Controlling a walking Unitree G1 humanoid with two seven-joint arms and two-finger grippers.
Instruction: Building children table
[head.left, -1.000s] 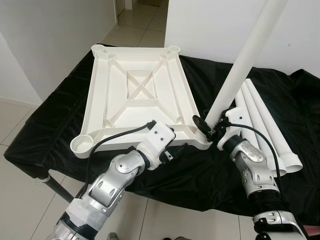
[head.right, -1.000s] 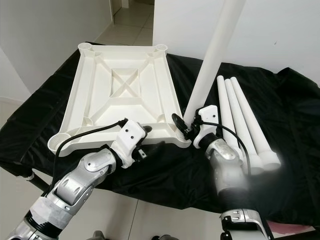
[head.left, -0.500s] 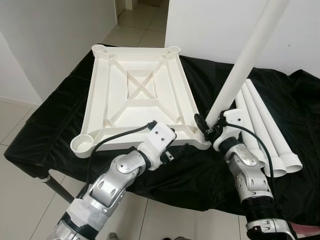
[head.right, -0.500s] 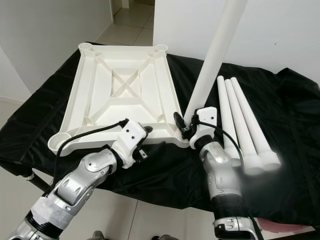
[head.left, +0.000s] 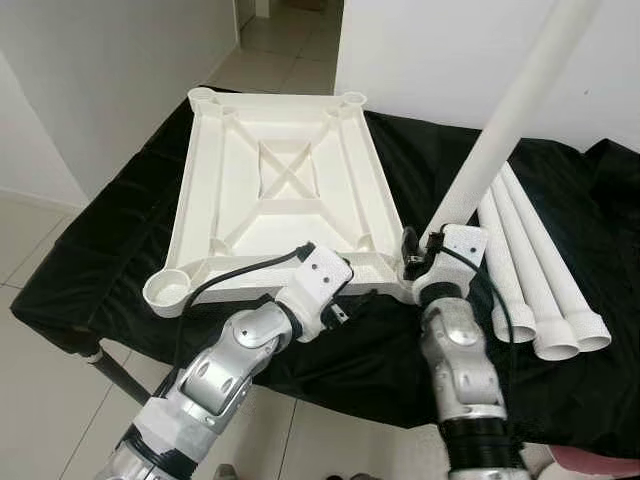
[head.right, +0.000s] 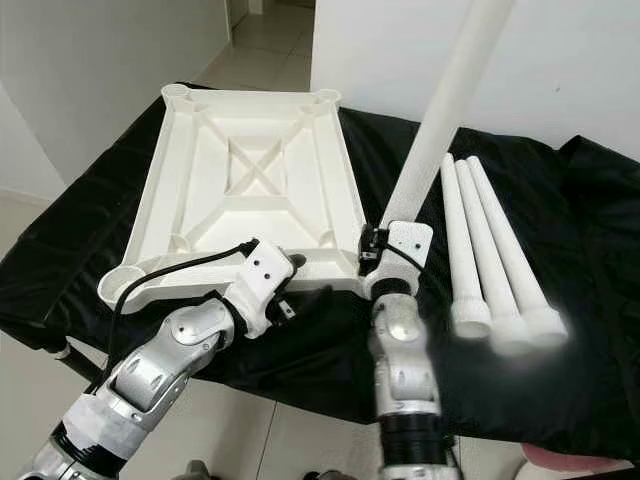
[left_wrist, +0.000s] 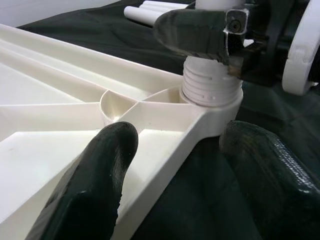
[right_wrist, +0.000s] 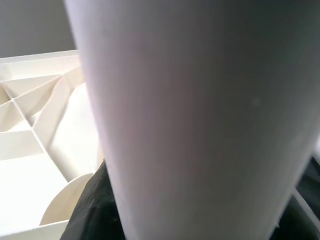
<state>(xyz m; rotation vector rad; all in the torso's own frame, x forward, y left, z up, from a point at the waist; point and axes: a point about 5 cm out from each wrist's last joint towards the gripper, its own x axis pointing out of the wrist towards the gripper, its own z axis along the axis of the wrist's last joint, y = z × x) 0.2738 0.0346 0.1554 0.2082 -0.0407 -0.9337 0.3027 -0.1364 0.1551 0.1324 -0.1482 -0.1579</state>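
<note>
Black cloth (head.left: 120, 250) drapes the work surface, pale tiled floor (head.left: 40, 390) around it. Right gripper (head.left: 420, 262) is clamped on the long white plastic table leg (head.left: 500, 130), its threaded end seated in the near right corner socket of the upturned white plastic tabletop (head.left: 285, 195), leg leaning toward 1 o'clock. Left gripper (left_wrist: 175, 165) straddles the tabletop's near edge, fingers (left_wrist: 95, 180) spread and not pinching. Three spare white legs (head.left: 535, 270) lie side by side at 3 o'clock on the cloth.

right pincer (head.left: 420, 262) gripping table leg (head.left: 505, 120), tabletop (head.left: 285, 195)
</note>
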